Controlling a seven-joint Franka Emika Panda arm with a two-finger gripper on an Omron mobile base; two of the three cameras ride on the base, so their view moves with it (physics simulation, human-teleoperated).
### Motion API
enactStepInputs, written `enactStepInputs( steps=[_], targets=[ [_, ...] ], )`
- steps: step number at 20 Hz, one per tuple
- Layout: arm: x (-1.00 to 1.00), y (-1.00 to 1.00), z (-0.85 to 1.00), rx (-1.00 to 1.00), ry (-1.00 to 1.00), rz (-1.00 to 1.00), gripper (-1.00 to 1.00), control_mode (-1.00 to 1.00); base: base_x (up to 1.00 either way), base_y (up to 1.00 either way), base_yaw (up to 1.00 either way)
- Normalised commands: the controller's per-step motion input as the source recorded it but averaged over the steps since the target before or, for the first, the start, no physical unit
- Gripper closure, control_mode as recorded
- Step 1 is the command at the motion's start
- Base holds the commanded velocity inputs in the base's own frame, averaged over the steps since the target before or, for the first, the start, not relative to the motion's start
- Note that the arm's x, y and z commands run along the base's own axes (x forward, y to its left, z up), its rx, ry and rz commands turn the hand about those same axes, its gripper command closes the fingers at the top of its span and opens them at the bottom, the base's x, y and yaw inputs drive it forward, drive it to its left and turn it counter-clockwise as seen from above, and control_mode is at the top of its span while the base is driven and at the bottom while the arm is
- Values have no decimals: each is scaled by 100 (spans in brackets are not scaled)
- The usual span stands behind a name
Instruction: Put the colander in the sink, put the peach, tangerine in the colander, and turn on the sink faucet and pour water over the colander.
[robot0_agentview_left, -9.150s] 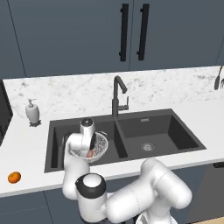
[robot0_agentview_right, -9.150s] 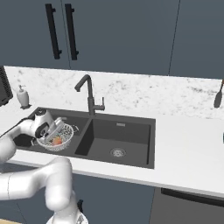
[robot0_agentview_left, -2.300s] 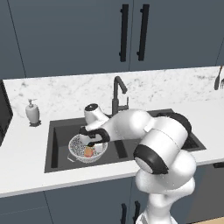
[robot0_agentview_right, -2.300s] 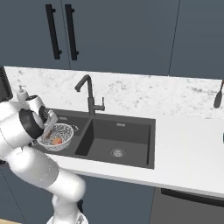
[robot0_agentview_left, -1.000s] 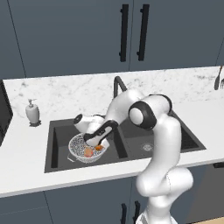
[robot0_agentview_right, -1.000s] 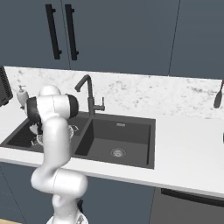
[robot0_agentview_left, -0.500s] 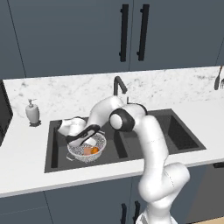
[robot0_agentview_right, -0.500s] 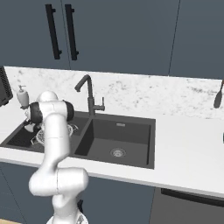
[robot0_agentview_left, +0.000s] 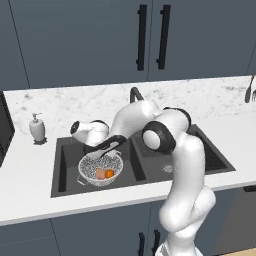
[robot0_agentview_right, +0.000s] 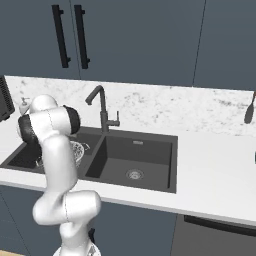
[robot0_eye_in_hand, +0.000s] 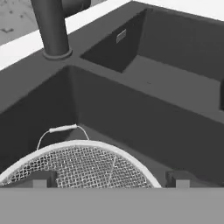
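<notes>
The silvery mesh colander (robot0_agentview_left: 96, 168) sits in the left basin of the dark double sink (robot0_agentview_left: 63, 165). Inside it the pale peach (robot0_agentview_left: 100, 173) lies beside the bright orange tangerine (robot0_agentview_left: 109, 174). My gripper (robot0_agentview_left: 114, 146) hovers just above the colander's back rim, open and holding nothing. In the hand view the fingertips (robot0_eye_in_hand: 39, 179) stand wide apart over the colander rim (robot0_eye_in_hand: 78, 146), looking toward the faucet base (robot0_eye_in_hand: 52, 30) and the right basin. From the right base view my arm covers most of the colander (robot0_agentview_right: 78, 151); the gooseneck faucet (robot0_agentview_right: 102, 107) stands behind the sink (robot0_agentview_right: 135, 160).
A white soap dispenser (robot0_agentview_left: 36, 127) stands on the marble counter left of the sink. Dark utensils hang at the far right above the counter. Dark cabinets with black handles hang above. The right basin (robot0_agentview_right: 132, 172) holds just its drain.
The jaws have gone from nearly closed to wide open and let go of the tangerine, which now lies in the colander by the peach. The hand has lifted slightly and turned.
</notes>
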Motion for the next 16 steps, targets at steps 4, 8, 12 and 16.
enactStepInputs(
  steps=[4,8,12,16],
  targets=[
    [-100,-91,26,52,-63,0,-100,-100,0,0,0],
    [-100,-65,45,48,-63,0,-100,-100,0,0,0],
    [-100,-33,92,38,-33,0,-100,-100,0,0,0],
    [-53,-37,100,31,-4,0,-100,-100,0,0,0]
  ],
)
